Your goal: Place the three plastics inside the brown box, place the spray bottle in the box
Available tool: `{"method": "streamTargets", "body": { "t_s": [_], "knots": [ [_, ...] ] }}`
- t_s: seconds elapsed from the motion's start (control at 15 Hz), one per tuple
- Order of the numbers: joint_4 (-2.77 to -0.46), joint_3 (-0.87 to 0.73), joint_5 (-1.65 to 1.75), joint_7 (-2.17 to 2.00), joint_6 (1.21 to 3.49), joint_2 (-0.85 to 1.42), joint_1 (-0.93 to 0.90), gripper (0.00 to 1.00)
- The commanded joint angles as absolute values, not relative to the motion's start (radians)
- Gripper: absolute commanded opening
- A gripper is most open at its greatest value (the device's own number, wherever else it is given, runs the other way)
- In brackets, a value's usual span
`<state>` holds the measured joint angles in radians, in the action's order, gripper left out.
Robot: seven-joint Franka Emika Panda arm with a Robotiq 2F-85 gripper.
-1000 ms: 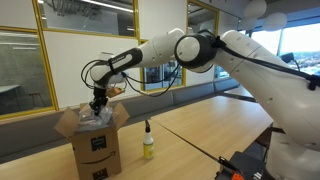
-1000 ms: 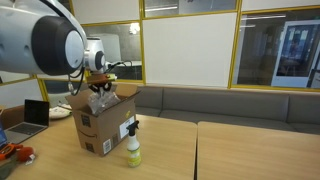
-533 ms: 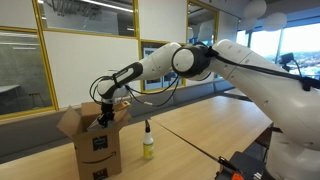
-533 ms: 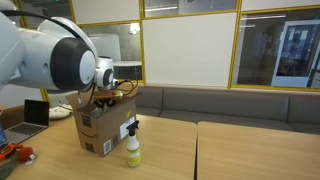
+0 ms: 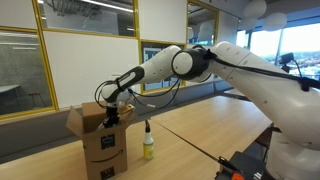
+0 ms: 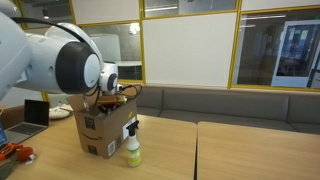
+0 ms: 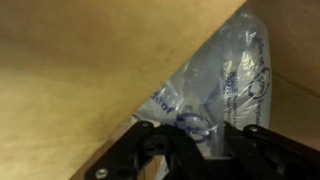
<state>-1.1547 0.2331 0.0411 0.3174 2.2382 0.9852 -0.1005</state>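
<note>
The brown cardboard box (image 5: 105,148) stands open on the wooden table, also in the exterior view (image 6: 100,130). My gripper (image 5: 110,115) reaches down into its top, seen too in the exterior view (image 6: 108,97). In the wrist view my gripper (image 7: 190,140) is shut on a clear plastic bag with blue print (image 7: 228,80), held against the box's inner cardboard wall. The spray bottle (image 5: 148,143), yellowish with a dark nozzle, stands upright on the table just beside the box, also in the exterior view (image 6: 133,150). Other plastics are not visible.
A laptop (image 6: 35,112) sits to one side of the box. A grey bench (image 6: 220,105) runs along the glass wall. Black and orange gear lies at the table edge (image 5: 243,165). A seam splits the two tables (image 6: 196,150).
My gripper has gone down from above the box into its opening, carrying the plastic bag with it. The box has shifted slightly. The spray bottle has not moved.
</note>
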Motion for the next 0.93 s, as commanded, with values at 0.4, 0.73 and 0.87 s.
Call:
{"method": "streamTargets", "body": {
  "t_s": [0.4,0.73,0.87],
  "knots": [
    [-1.286,0.154,0.041,0.283,2.204,0.815,-0.071,0.5],
    [-1.382,0.083,0.068,0.232,2.186,0.641,-0.068,0.88],
    [-1.412,0.067,0.072,0.221,2.176,0.583,-0.065,0.99]
  ]
}}
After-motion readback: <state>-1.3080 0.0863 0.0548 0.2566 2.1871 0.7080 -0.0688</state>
